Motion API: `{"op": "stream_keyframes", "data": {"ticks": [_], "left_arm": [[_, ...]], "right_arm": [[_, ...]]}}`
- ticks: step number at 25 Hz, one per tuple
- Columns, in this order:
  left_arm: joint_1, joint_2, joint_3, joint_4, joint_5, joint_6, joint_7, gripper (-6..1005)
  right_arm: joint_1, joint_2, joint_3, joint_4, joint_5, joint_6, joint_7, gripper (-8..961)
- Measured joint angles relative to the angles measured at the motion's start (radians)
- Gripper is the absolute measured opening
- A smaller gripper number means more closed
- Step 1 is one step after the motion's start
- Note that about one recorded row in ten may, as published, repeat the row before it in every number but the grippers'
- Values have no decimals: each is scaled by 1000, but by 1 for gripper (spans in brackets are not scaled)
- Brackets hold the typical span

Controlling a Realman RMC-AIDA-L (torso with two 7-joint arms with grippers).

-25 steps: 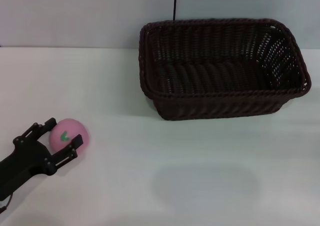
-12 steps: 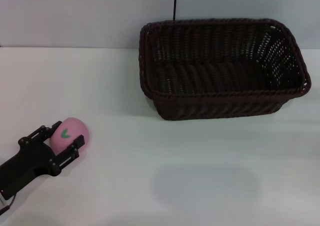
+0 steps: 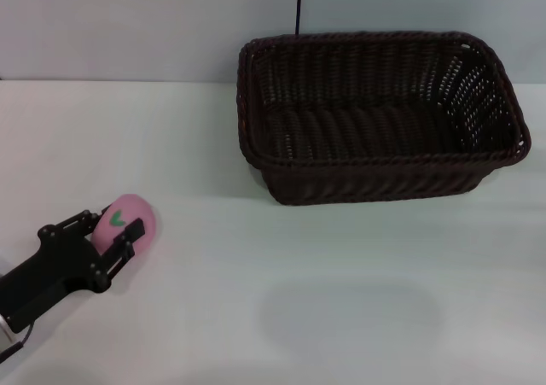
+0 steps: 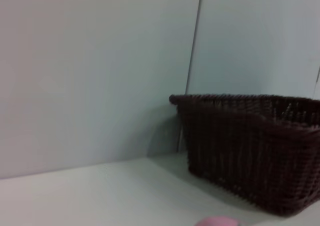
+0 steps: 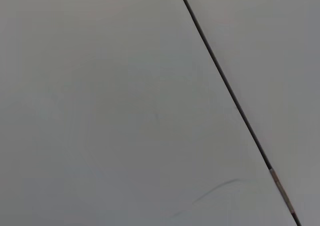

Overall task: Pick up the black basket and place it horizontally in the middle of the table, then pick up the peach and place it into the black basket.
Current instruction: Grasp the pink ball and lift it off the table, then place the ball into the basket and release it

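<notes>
The peach (image 3: 130,211), pink with a green leaf mark, is at the front left of the white table (image 3: 341,308). My left gripper (image 3: 112,225) is shut on the peach, one black finger on each side, and the fruit looks squeezed to an oval. A sliver of the peach (image 4: 216,221) shows in the left wrist view. The black basket (image 3: 380,116) stands upright at the back right of the table, lengthwise across it, with nothing inside. It also shows as a dark wicker basket (image 4: 255,146) in the left wrist view. My right gripper is out of view.
A pale wall rises right behind the basket, with a thin dark cable (image 3: 299,5) running down it. The right wrist view shows only that wall and a dark line (image 5: 225,85). Bare tabletop lies between peach and basket.
The left gripper's fingers have closed in on the peach. Gripper and peach have shifted slightly to the right and up in the head view. The basket has not moved.
</notes>
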Motion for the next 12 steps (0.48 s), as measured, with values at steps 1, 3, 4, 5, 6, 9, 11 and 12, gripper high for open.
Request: {"op": "stream_keyframes", "data": {"ticks": [1, 3, 4, 5, 6, 9, 11, 12], "left_arm": [[-2, 0, -3, -1, -2, 12, -4, 455], [-12, -3, -27, -5, -7, 53, -22, 401], [-20, -4, -45, -8, -10, 74, -36, 384], [-36, -6, -71, -19, -11, 99, -51, 367], [-54, -7, -96, -34, -12, 125, -64, 359], [-135, -8, -154, -103, -12, 172, -72, 336], [-205, -9, -172, -151, -12, 179, -72, 320], [-238, -10, -175, -174, -12, 177, -72, 314]], "right_arm": [[1, 0, 0, 0, 0, 0, 0, 620], [2, 0, 0, 0, 0, 1, 0, 620], [4, 1, 0, 0, 0, 2, 0, 620], [5, 1, 0, 0, 0, 2, 0, 620], [6, 1, 0, 0, 0, 2, -1, 620], [9, 2, -1, 6, 0, 3, -1, 620], [11, 3, -4, 10, 0, 3, -1, 620], [12, 3, -6, 11, 0, 3, -1, 620]]}}
